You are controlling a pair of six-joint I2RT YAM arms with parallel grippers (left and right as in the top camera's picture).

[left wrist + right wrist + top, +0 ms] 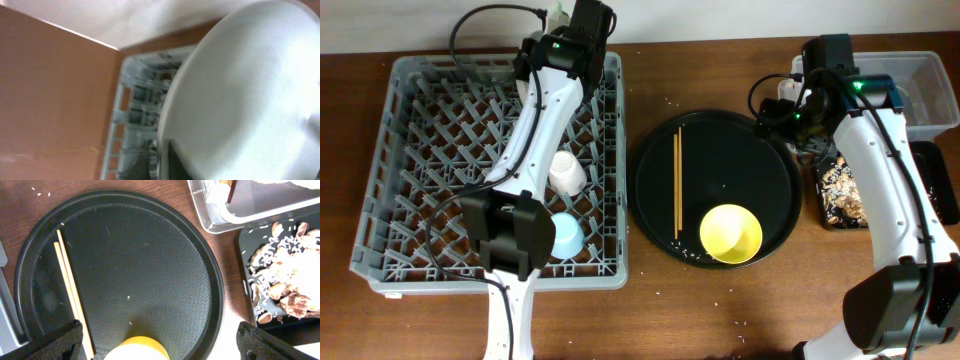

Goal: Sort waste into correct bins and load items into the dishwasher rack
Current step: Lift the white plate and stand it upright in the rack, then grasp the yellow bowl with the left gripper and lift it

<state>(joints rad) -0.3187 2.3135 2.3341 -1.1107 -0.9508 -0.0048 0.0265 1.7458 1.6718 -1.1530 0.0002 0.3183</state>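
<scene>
Hovering at the desk's far edge, the left gripper [563, 22] seemingly clamps a round white plate [240, 100] above the grey pegged plastic rack [420, 150]; the right gripper [161, 342] gapes wide.

Blurred, edge-cropped white plate [240, 90]

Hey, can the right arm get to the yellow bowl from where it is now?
Probably yes. The bowl sits uncovered on the round tray, and the right gripper hangs open over that tray with nothing between.
</scene>
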